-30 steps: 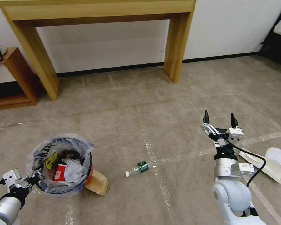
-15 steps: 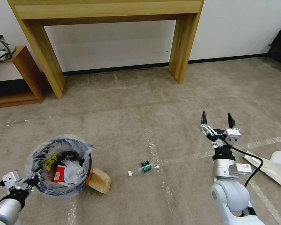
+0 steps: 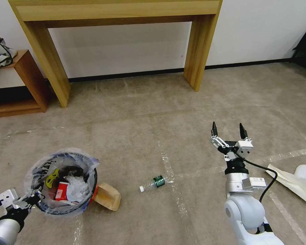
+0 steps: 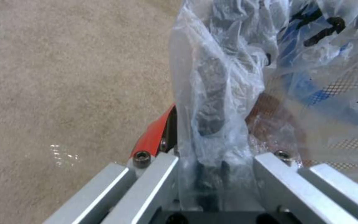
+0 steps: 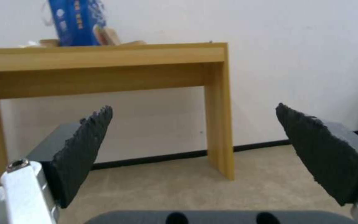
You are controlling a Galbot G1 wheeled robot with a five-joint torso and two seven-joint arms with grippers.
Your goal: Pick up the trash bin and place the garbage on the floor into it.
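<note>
Holding the rim of the trash bin (image 3: 63,183), the left gripper (image 3: 30,198) is clamped tight on the red edge and its clear bag, low at the robot's left. The bin stands upright, mouth up, with wrappers inside. The right gripper (image 3: 228,133) points up and forward over the floor (image 3: 142,129), fingers wide apart, holding nothing. A small bottle (image 3: 152,183) lies on its side between the arms, cap toward the bin. A tan paper bag (image 3: 107,196) touches the bin.
</note>
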